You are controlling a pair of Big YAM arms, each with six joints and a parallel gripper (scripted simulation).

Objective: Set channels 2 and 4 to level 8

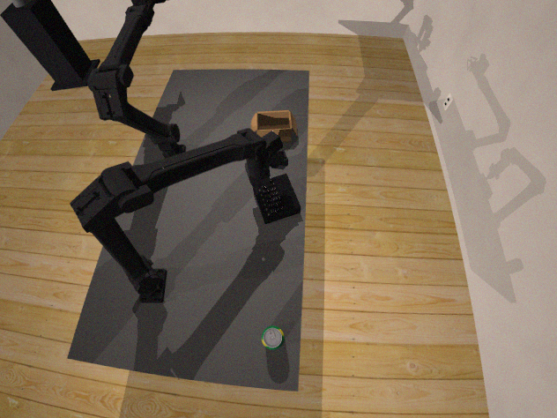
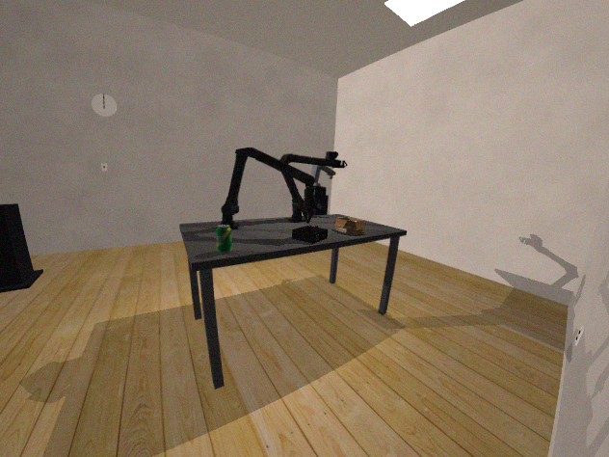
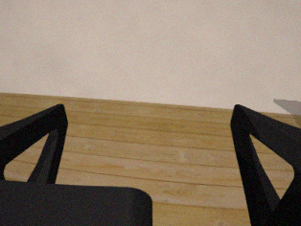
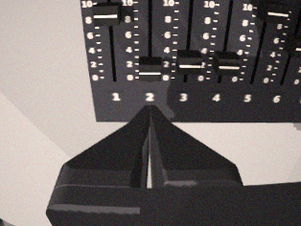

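Observation:
The black lighting desk lies near the table's long edge. In the right wrist view, the channel 2 fader stands low, a little above 0. The channel 4 fader stands a little below 2. The channel 3 fader is also just below 2, channel 1 between 8 and 10, channel 5 near 9. Channel 6 is cut off. My right gripper is shut and empty, its tips appearing just below the number 2. My left gripper is open and empty, raised away from the desk.
An open cardboard box stands beside the desk. A green can stands towards the other end of the table. The right arm reaches across the table to the desk.

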